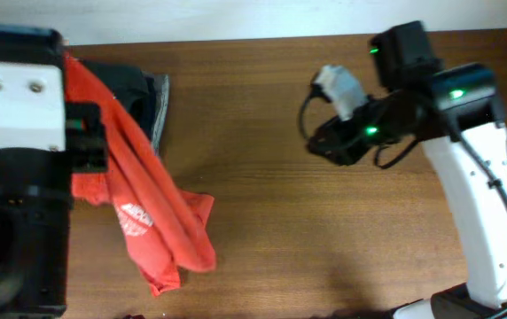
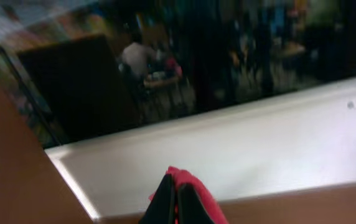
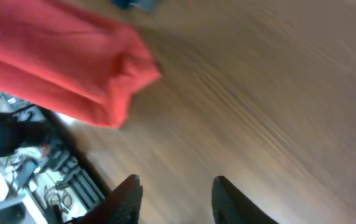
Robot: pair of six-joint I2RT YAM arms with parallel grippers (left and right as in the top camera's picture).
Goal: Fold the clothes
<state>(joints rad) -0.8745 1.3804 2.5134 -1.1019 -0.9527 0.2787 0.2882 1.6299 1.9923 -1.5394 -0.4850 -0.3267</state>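
The orange-red T-shirt (image 1: 147, 208) with white lettering hangs bunched from the left arm at the table's left side, its lower end trailing on the wood. My left gripper (image 2: 177, 196) is shut on a fold of the T-shirt (image 2: 193, 186), lifted high and facing the wall. My right gripper (image 1: 324, 146) is open and empty above the table's middle right; in the right wrist view its fingers (image 3: 177, 193) hover over bare wood, with the T-shirt (image 3: 72, 62) away at the upper left.
A black garment and a grey folded garment (image 1: 152, 93) lie at the back left, behind the T-shirt. The left arm's large body (image 1: 14, 159) covers the left edge. The wooden table (image 1: 324, 239) spreads to the right.
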